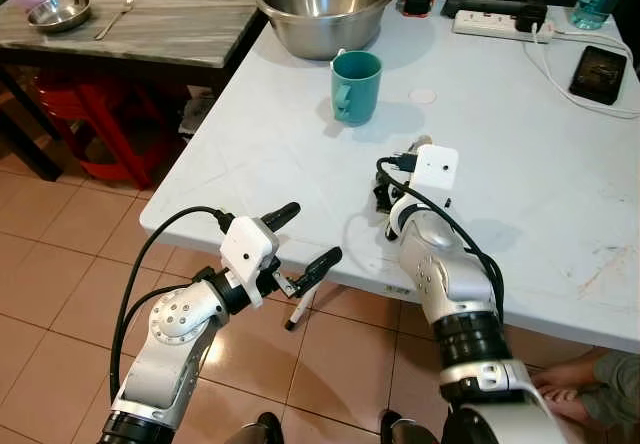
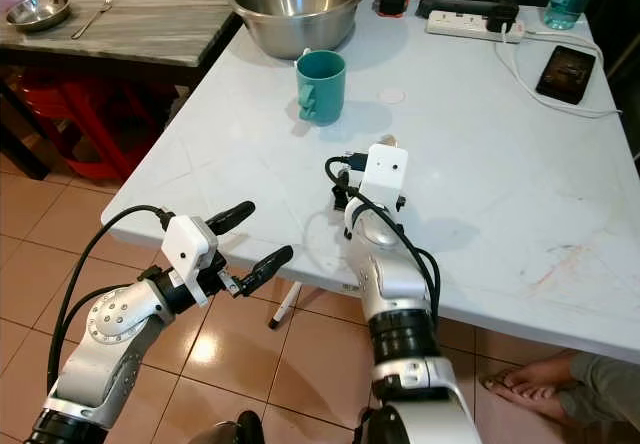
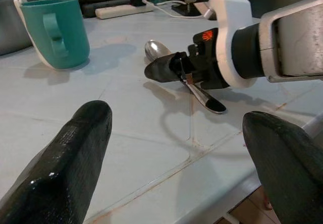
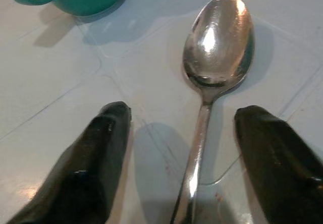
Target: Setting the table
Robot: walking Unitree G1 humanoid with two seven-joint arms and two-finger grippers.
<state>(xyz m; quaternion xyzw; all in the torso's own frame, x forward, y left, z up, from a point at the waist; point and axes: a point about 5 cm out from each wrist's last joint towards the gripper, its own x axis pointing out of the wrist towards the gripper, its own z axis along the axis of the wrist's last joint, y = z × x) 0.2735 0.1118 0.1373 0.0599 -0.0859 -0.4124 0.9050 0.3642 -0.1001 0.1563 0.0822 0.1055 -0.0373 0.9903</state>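
Lying flat on the white table [image 1: 520, 194], the spoon [image 4: 212, 77] is running lengthwise between the right gripper [image 4: 181, 158]'s released fingers, bowl pointing ahead to the right of the teal mug [image 1: 356, 86]; the left gripper [image 1: 300, 239], also spread, is hovering farther off

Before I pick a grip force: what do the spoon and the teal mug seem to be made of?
Spoon: polished metal, likely stainless steel, with mirror-like highlights in its bowl. Teal mug: probably glazed ceramic or plastic, smooth and opaque with a soft sheen; the look leaves it open.
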